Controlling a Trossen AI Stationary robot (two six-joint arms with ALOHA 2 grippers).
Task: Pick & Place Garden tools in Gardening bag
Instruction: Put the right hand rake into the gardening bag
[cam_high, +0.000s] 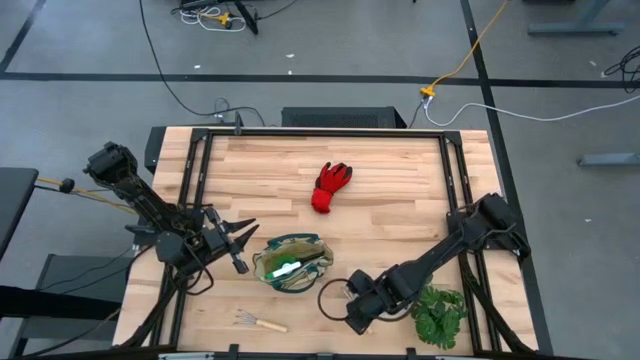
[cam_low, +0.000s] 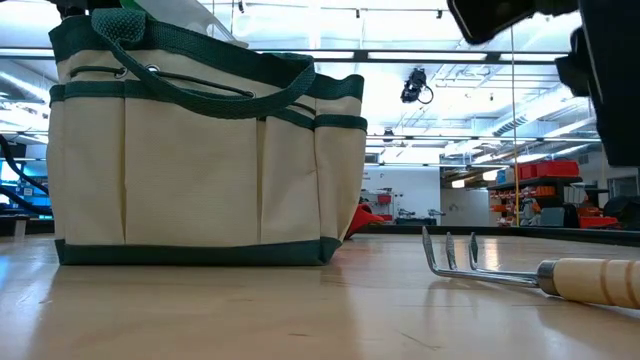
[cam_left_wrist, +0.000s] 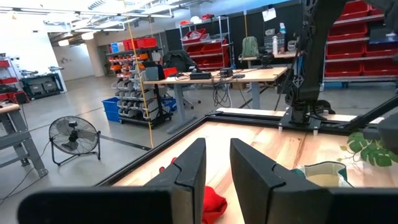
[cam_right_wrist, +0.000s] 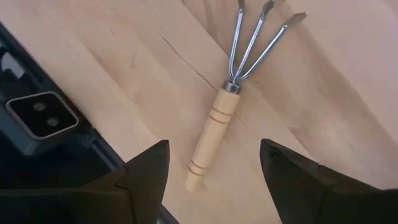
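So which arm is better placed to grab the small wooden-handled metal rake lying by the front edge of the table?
The right. Its open gripper hangs near the wooden-handled rake, a little to one side of it. The left gripper is on the far side of the cream canvas bag, facing the red glove.

The room is bright. Long ceiling lights (cam_low: 470, 60) shine from above. The tabletop (cam_high: 400, 180) is evenly lit, with soft shadows. The rake (cam_right_wrist: 239, 81) looks sharp, but the dark pincer (cam_right_wrist: 214, 180) near the camera looks blurry.
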